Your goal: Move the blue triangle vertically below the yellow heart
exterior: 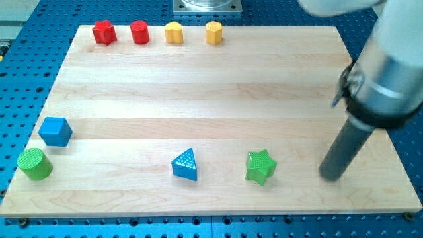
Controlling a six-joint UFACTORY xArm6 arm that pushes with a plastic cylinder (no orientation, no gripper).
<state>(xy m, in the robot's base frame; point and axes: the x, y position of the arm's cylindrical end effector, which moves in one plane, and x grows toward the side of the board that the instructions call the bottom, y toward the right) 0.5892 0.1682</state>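
Note:
The blue triangle (pixel 186 164) lies near the view's bottom, a little left of centre. The yellow heart (pixel 173 32) sits at the view's top edge of the wooden board (pixel 211 99), almost straight above the triangle and slightly to its left. My tip (pixel 332 177) rests on the board at the view's lower right, well to the right of the triangle, with the green star (pixel 260 166) between them. The tip touches no block.
A red star (pixel 104 32), a red cylinder (pixel 139 32) and a yellow hexagon (pixel 213 32) line the top edge with the heart. A blue cube (pixel 55 131) and a green cylinder (pixel 34 164) sit at the lower left.

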